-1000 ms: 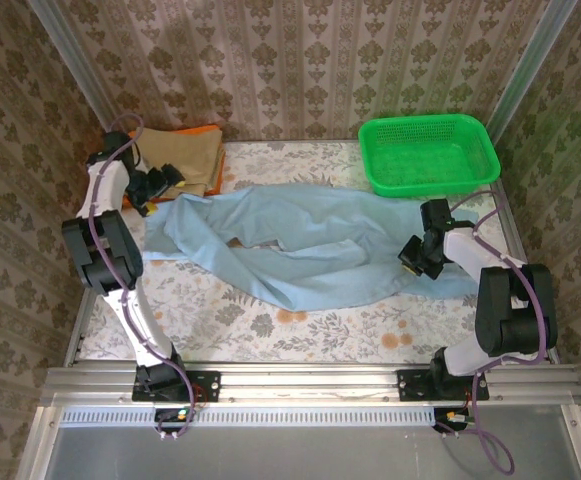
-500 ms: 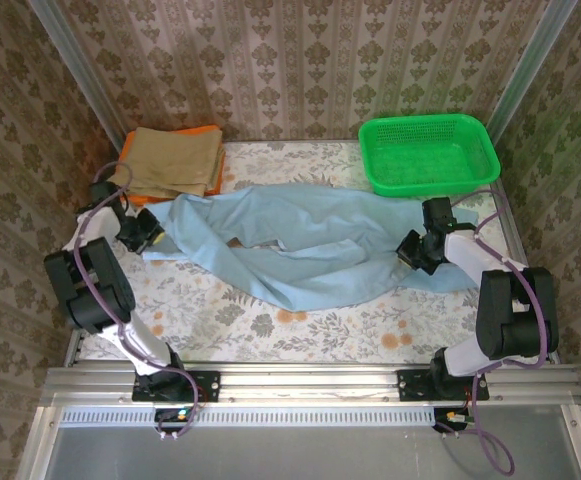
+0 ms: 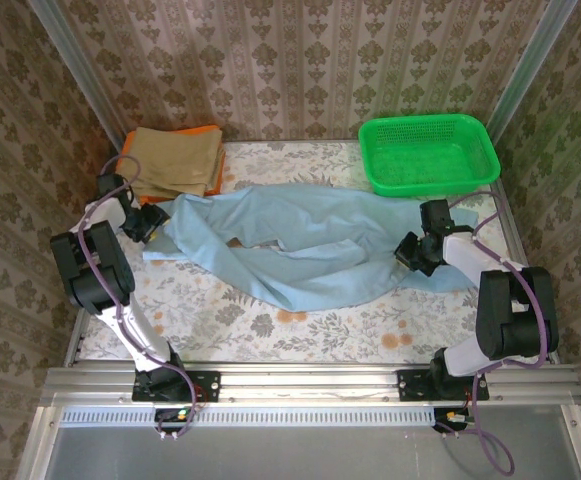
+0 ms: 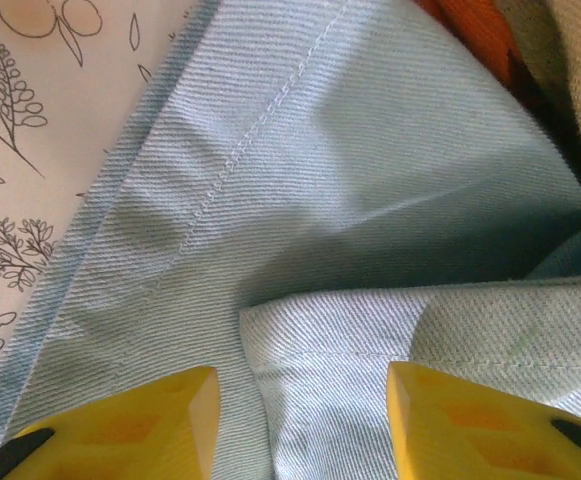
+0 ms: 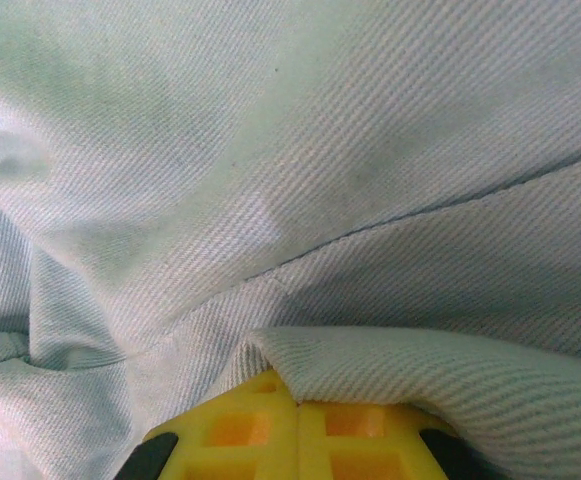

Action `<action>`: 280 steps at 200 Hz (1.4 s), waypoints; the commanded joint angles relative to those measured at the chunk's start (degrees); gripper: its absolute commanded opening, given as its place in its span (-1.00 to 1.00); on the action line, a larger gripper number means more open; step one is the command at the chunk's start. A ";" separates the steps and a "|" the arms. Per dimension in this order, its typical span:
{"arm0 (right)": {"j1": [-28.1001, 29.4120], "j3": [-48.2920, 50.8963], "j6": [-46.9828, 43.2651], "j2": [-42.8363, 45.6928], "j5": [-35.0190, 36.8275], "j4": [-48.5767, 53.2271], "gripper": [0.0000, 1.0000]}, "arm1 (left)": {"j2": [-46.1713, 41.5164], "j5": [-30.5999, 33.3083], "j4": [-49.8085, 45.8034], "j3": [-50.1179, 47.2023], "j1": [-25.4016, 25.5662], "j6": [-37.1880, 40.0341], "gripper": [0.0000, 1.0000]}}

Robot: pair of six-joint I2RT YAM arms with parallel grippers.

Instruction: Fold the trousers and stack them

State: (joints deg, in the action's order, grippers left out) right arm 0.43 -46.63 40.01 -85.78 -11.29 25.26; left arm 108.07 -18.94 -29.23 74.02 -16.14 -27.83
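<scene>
The light blue trousers [image 3: 300, 240] lie spread and rumpled across the middle of the table. My left gripper [image 3: 153, 224] is at their left end. In the left wrist view its yellow fingers [image 4: 140, 430] stand apart, open, with a hemmed fold of the trousers [image 4: 370, 340] lying between them. My right gripper [image 3: 411, 252] is at the trousers' right end. In the right wrist view the right gripper [image 5: 297, 400] is shut, with a fold of the blue cloth [image 5: 420, 360] pinched at its tips and draped over them.
A green basket [image 3: 428, 155] stands at the back right. Folded tan trousers [image 3: 175, 160] lie on an orange cloth [image 3: 208, 130] at the back left, just beyond my left gripper. The flowered table [image 3: 270, 325] shows bare in front of the trousers.
My left gripper came down from beside the tan stack to the trousers' left end, then drew slightly back. The right arm has hardly moved.
</scene>
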 commanded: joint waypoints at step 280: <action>1.41 4.05 -1.01 5.62 -5.37 -0.96 -1.00 | -37.04 9.64 -26.63 -4.82 -7.79 -0.04 -1.00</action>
State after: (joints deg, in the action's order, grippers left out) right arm 0.73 -44.14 39.99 -82.04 -13.06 24.21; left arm 80.79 -12.43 -44.88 71.31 -16.91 -27.83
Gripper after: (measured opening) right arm 0.063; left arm 0.065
